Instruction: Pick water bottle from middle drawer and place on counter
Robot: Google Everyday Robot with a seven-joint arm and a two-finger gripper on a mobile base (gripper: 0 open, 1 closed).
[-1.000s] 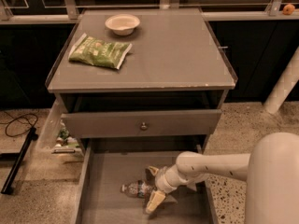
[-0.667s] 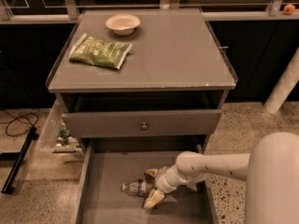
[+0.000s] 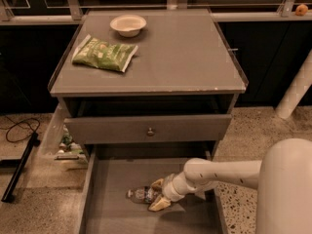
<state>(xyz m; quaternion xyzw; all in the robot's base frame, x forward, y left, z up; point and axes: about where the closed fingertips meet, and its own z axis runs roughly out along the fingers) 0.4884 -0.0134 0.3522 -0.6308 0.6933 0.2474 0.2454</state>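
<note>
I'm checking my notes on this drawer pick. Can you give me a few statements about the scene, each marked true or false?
1. The water bottle lies on its side in the open middle drawer. True.
2. The green snack bag is in that drawer too. False: it lies on the counter.
3. The gripper is down in the drawer, at the bottle. True.
4. The bowl sits at the counter's front edge. False: it is near the back edge.

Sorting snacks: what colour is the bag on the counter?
Green snack bag, camera view. Gripper is in the grey middle drawer at the clear bottle.
</note>
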